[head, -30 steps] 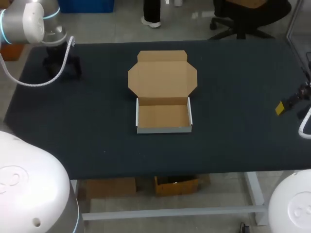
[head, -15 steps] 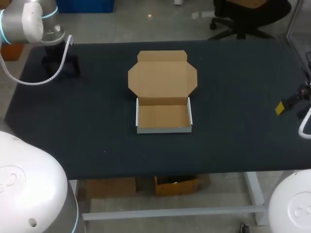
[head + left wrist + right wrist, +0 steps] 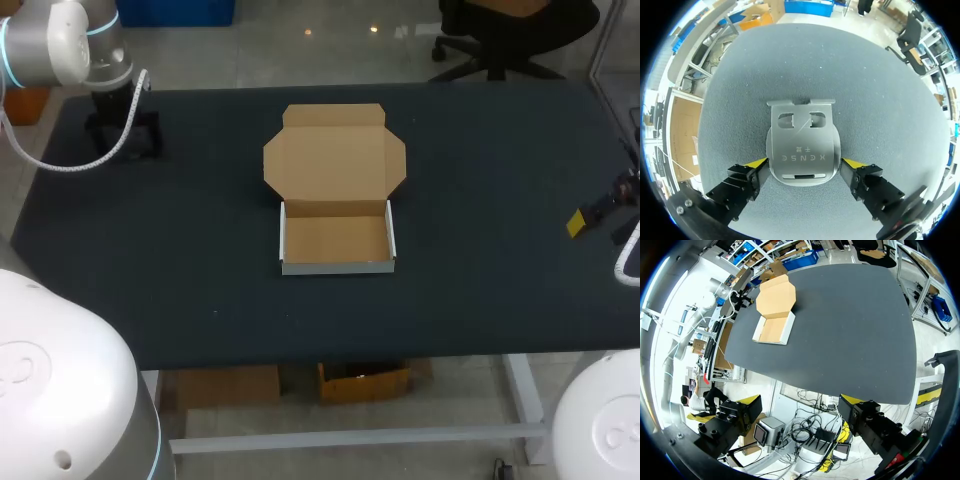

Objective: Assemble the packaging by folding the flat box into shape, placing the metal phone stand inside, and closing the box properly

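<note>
Left gripper is down at the far left corner of the table. Its yellow fingertips sit on either side of the metal phone stand, wide open, not clamped on it. The stand lies flat on the table. The box sits mid-table, folded up, empty, lid flat open behind it. Right gripper hangs off the table's right edge, fingers wide apart, holding nothing.
</note>
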You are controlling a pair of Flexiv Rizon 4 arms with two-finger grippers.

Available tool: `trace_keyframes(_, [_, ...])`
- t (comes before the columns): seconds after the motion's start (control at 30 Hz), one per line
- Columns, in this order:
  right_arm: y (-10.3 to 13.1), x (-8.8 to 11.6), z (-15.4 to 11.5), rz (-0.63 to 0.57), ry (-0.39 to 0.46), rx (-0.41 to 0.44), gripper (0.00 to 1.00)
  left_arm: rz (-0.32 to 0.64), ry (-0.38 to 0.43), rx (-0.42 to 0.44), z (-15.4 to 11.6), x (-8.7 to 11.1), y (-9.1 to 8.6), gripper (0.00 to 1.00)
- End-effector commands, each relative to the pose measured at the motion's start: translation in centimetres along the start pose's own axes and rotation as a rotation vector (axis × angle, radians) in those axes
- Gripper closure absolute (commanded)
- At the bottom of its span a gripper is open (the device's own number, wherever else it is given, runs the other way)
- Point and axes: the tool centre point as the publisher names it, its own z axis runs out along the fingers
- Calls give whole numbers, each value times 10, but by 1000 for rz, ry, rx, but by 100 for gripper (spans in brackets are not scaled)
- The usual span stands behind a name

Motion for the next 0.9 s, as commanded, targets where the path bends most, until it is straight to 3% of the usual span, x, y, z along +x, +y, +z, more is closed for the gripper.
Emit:
trace_keyframes(0.03, [0,0,-2,0,1,3,0,-1,-6,-10,3,0,-7,11])
trace_keyframes(0.9, [0,0,-2,0,1,3,0,-15,-11,-12,7,-3,-18,13])
